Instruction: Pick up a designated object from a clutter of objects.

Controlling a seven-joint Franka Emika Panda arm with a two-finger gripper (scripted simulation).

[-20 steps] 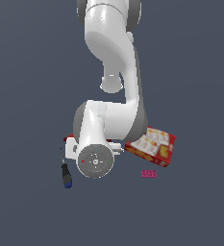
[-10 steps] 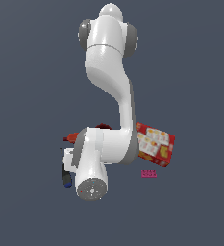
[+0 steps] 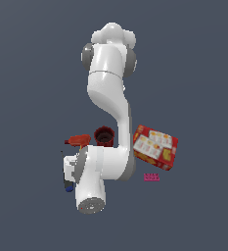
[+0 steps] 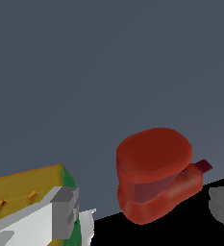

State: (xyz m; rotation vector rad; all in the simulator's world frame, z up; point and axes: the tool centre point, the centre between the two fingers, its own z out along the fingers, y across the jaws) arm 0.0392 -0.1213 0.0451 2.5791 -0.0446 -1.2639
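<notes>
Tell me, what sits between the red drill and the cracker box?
In the exterior view, the dark red mug and the robot's white arm lie between the drill and the cracker box.

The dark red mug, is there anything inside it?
From above, the dark red mug looks hollow with a dark inside and nothing showing. Its bottom is too dark to check, and the white arm covers one edge of it.

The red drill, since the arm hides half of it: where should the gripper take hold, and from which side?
Probably across the drill's thick red body, coming from above. In the exterior view it lies flat with its dark tip toward that view's left, and the mug sits close on its right, the arm just below. The gripper isn't clearly visible.
</notes>
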